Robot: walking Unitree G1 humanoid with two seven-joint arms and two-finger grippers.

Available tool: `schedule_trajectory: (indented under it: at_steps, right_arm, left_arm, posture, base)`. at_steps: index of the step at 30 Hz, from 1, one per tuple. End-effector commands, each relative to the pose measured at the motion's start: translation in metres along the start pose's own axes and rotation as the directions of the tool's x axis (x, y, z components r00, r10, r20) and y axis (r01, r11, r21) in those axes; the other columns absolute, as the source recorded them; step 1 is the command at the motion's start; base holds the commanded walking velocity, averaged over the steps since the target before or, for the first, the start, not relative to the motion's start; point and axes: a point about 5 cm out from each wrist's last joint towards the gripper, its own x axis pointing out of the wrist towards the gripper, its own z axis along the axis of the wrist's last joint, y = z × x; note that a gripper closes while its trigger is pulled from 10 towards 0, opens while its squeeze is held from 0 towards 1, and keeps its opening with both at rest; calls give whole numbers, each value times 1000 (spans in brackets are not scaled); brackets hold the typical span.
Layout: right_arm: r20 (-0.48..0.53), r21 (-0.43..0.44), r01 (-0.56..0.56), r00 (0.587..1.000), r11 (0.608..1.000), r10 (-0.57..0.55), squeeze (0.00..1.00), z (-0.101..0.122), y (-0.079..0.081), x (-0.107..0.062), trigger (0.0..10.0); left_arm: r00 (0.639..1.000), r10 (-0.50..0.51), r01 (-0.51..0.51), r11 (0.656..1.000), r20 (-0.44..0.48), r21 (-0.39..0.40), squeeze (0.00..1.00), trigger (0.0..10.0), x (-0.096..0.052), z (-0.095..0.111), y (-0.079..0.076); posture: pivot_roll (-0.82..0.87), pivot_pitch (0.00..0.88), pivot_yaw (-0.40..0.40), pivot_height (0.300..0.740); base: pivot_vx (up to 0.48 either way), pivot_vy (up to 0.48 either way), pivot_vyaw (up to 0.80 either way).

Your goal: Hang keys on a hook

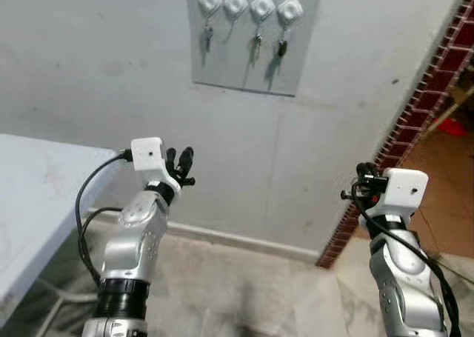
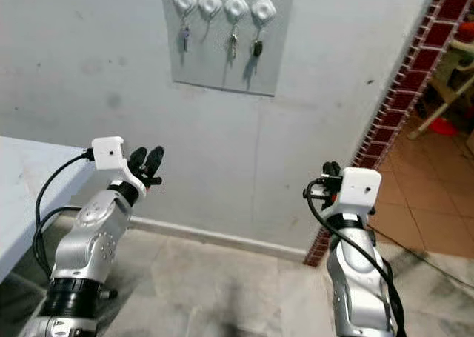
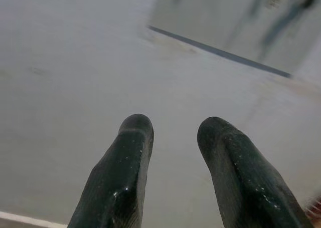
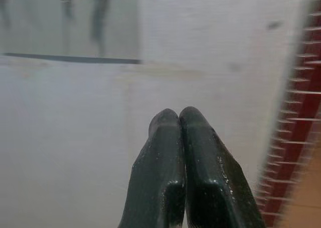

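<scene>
Standing back from the grey wall panel (image 1: 255, 37) with four white hooks (image 1: 249, 5), keys (image 1: 257, 41) already hanging from three, left gripper (image 3: 173, 138) spread and empty, right gripper (image 4: 179, 120) pressed shut on nothing visible, needing only keeping both arms low and clear.

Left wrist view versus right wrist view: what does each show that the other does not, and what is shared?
Left wrist view: the left gripper, jaws apart, nothing between them. Right wrist view: the right gripper, jaws pressed together, and a red brick column. Shared: the grey wall and the panel's lower edge with blurred keys.
</scene>
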Motion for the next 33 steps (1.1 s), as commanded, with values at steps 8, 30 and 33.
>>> schedule_trajectory:
  at_steps: [8,30,33]
  right_arm:
    - [18,9,-24,1000,1000,24,0,5,6,1,10000]
    - [9,8,-31,999,999,31,0,3,9,0,10000]
    - [7,7,-34,999,999,33,0,3,9,0,10000]
  left_arm:
    - [1000,27,-27,1000,3,14,0,10000,-2,2,7]
    - [1000,11,-11,996,-3,84,0,10000,-3,2,4]
    - [1000,9,-10,998,14,58,0,10000,-3,3,4]
  posture:
    - [98,37,-35,740]
    - [101,43,-36,740]
    - [103,47,-37,740]
  base:
    - [385,285,0]
    - [459,48,0]
    - [291,0,0]
